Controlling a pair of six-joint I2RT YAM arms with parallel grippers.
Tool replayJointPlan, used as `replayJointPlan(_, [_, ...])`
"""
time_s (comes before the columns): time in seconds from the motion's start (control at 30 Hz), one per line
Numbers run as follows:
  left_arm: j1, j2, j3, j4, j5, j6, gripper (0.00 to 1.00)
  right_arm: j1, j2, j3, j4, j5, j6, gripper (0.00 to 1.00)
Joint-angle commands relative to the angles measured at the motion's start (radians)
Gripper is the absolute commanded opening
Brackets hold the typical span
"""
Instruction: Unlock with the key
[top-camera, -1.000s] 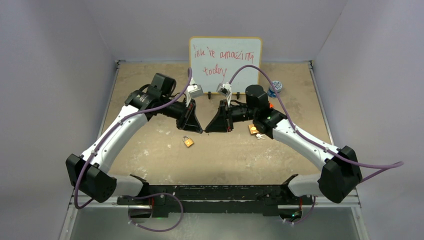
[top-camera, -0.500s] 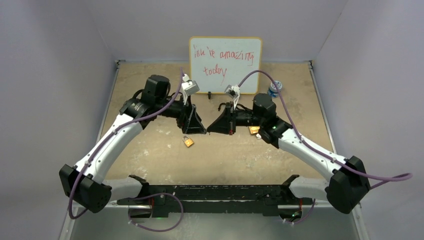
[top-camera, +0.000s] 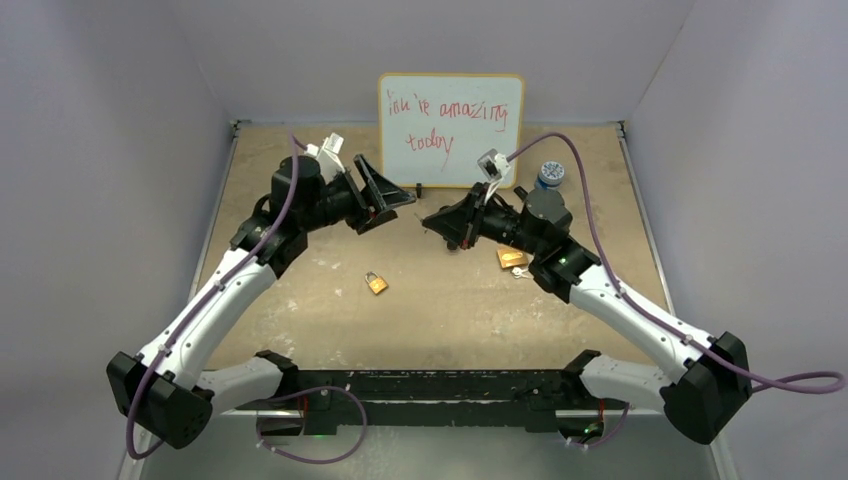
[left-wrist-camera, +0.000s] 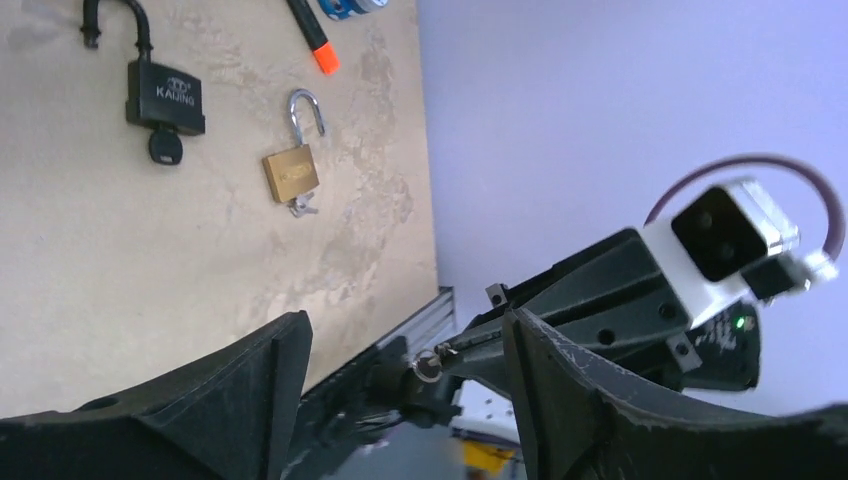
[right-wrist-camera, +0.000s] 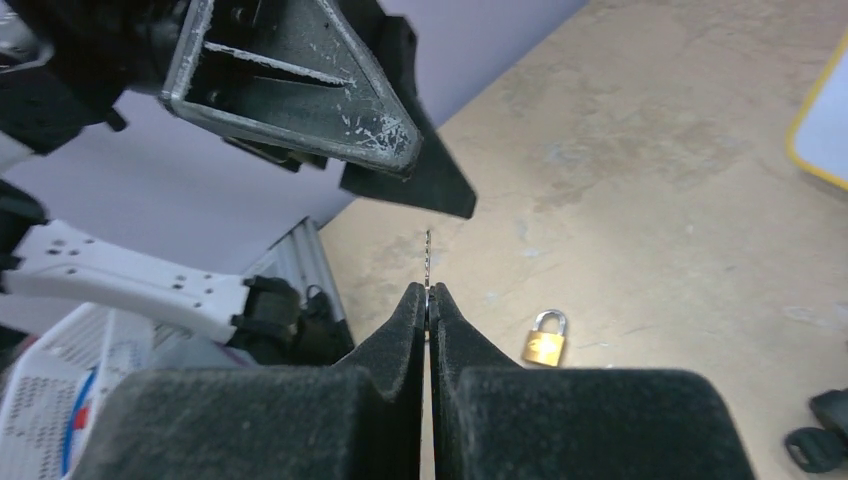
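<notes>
1. A tan, mottled counter (top-camera: 300, 310) sits between pale lilac walls (top-camera: 100, 150). A yellow-framed whiteboard with red handwriting (top-camera: 450, 115) stands at the back.
2. Both hands are raised above the counter's middle with their tips facing each other, near but apart.
3. Only the left wrist view shows the far side of the right hand. There lie a black padlock with its shackle swung open and a key in its base (left-wrist-camera: 165, 95), a brass padlock with an open shackle (left-wrist-camera: 292, 175) and an orange-tipped marker (left-wrist-camera: 315, 45).
4. That view also shows the left hand (left-wrist-camera: 400, 320) spread wide with nothing in it. The right hand's tip is framed between its fingers (left-wrist-camera: 260, 390).
5. The right wrist view shows the right hand (right-wrist-camera: 428, 295) pinched tight on a small silvery metal key (right-wrist-camera: 428, 255). The key is seen edge-on as a thin blade sticking out past the fingertips towards the left hand.
6. From the left wrist the key (left-wrist-camera: 430, 362) shows as a small round head at the right hand's tip.
7. A small brass padlock with a closed shackle (top-camera: 376, 283) lies flat on the counter, below the gap between the two hands. The right wrist view (right-wrist-camera: 545, 340) shows it just right of the fingertips.
</notes>
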Motion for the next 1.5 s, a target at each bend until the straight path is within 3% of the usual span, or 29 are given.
replayJointPlan(0.0, [0.000,0.029,0.015,-0.025,-0.070,-0.302,0.71,0.014,0.015,0.079,-0.069,0.150,-0.134,0.00])
replayJointPlan(0.2, [0.001,0.107,0.066,-0.096,-0.069,-0.349,0.68,0.076,0.048,0.150,-0.150,0.278,-0.292,0.00])
replayJointPlan(0.4, [0.000,0.109,0.082,-0.104,-0.151,-0.350,0.57,0.168,0.102,0.235,-0.226,0.402,-0.405,0.00])
replayJointPlan(0.63, [0.000,0.096,0.079,-0.115,-0.199,-0.338,0.62,0.211,0.121,0.254,-0.274,0.473,-0.467,0.00])
replayJointPlan(0.9, [0.000,0.100,0.072,-0.130,-0.191,-0.334,0.37,0.235,0.175,0.296,-0.319,0.518,-0.508,0.00])
replayJointPlan(1.13, [0.000,0.113,0.065,-0.136,-0.155,-0.321,0.36,0.241,0.215,0.326,-0.333,0.538,-0.513,0.00])
replayJointPlan(1.33, [0.000,0.114,0.062,-0.132,-0.145,-0.315,0.22,0.245,0.237,0.339,-0.341,0.542,-0.514,0.00])
replayJointPlan(1.47, [-0.001,0.125,0.060,-0.136,-0.124,-0.313,0.20,0.246,0.245,0.346,-0.341,0.555,-0.507,0.00])
